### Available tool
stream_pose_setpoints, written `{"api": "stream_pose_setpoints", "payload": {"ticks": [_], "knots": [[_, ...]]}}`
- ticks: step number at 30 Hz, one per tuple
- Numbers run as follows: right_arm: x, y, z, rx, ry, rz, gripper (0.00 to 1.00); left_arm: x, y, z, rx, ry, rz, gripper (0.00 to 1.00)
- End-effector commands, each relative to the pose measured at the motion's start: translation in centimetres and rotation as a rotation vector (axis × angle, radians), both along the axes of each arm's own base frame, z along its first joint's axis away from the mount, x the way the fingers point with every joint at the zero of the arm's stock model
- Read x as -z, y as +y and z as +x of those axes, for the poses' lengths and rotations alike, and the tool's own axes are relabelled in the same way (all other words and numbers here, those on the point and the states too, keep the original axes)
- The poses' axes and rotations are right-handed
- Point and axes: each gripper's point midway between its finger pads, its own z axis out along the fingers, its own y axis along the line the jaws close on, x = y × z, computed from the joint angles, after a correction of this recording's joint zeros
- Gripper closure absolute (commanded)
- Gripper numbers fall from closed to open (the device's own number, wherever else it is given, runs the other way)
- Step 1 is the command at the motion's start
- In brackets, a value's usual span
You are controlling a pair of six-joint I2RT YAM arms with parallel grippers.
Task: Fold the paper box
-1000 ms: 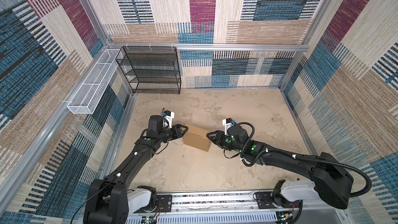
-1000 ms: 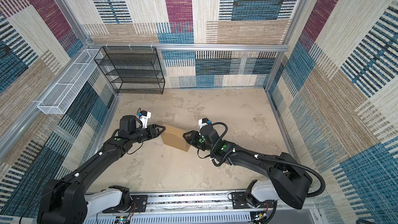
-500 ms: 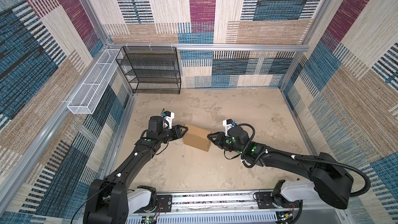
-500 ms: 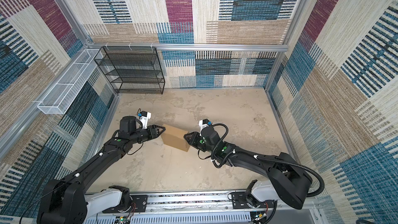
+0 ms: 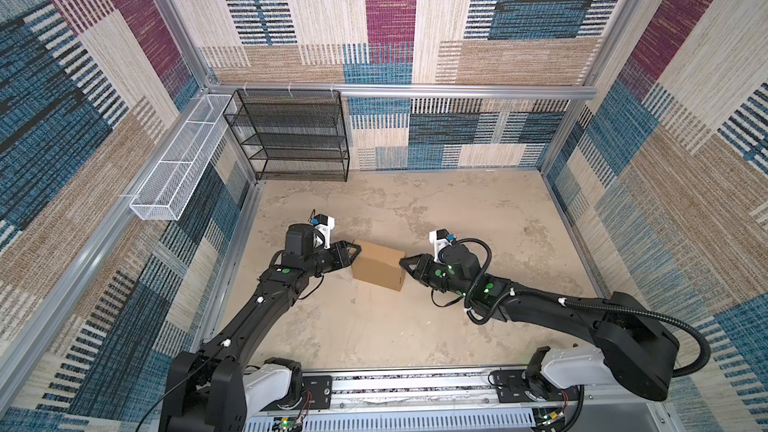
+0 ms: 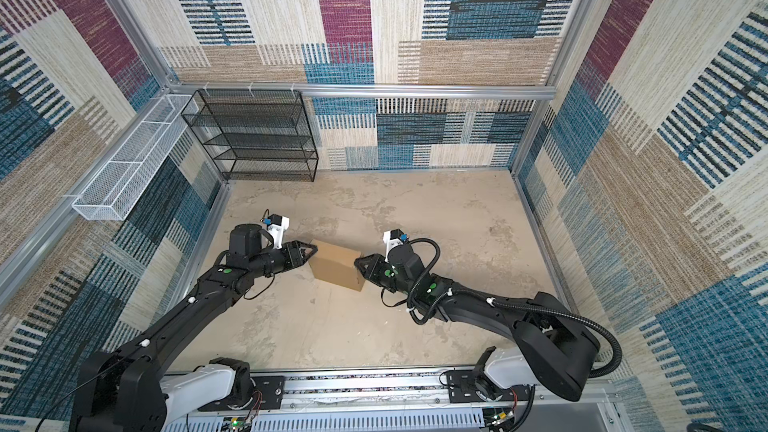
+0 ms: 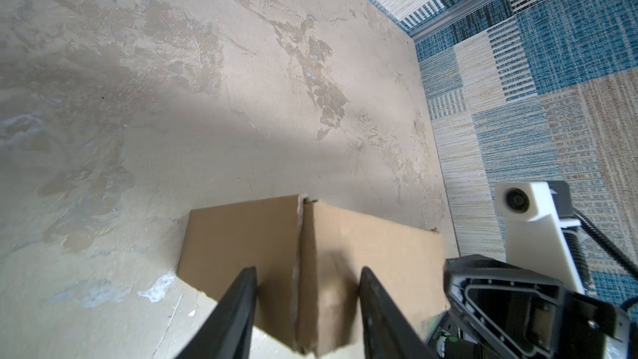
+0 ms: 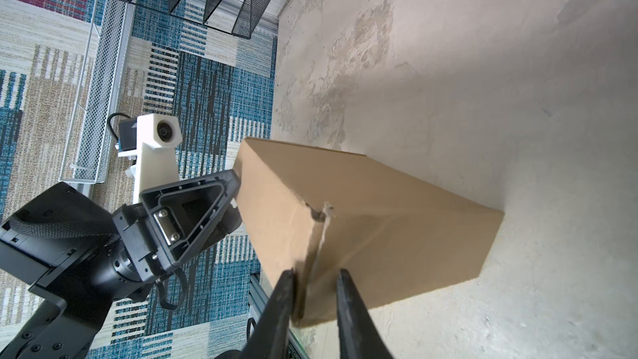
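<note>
Looks like the closing squeeze on an almost shut box (image 5: pixel 378 265), standing just 9 o'clock of the surface's middle. Press from both ends at once and evenly, to avoid skidding or twisting it. At its 9 o'clock, leave the left hand (image 5: pixel 354 248) as found: half wide, fingers (image 7: pixel 245 291) astride the end seam, clamping nothing. At its 3 o'clock, mind the right hand (image 5: pixel 402 263): narrow, fingers (image 8: pixel 286 291) astride a frayed corner; clamped or merely touching, cannot tell. Ease there to avoid buckling the loose edge. Check the seam for gaps before letting go.

Beyond, mottled beige surface (image 5: pixel 478 218). At 11 o'clock, against the back wall, a black mesh rack (image 5: pixel 291 135). At 10 o'clock, up on the side rail, a white wire basket (image 5: pixel 174 168). All round, patchwork woven walls (image 5: pixel 390 14).
</note>
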Motion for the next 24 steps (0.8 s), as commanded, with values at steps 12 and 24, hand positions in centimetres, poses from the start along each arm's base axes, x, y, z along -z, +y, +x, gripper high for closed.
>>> {"api": "stream_pose_setpoints", "payload": {"ticks": [12, 24], "knots": [[0.3, -0.5, 0.1, -0.005, -0.010, -0.088, 0.62, -1.0, 1.3, -0.6, -0.016, -0.009, 0.060, 0.40], [-1.5, -1.0, 0.2, 0.003, -0.060, -0.108, 0.57, -1.7, 2.6, 0.3, -0.039, -0.018, 0.019, 0.52]]}}
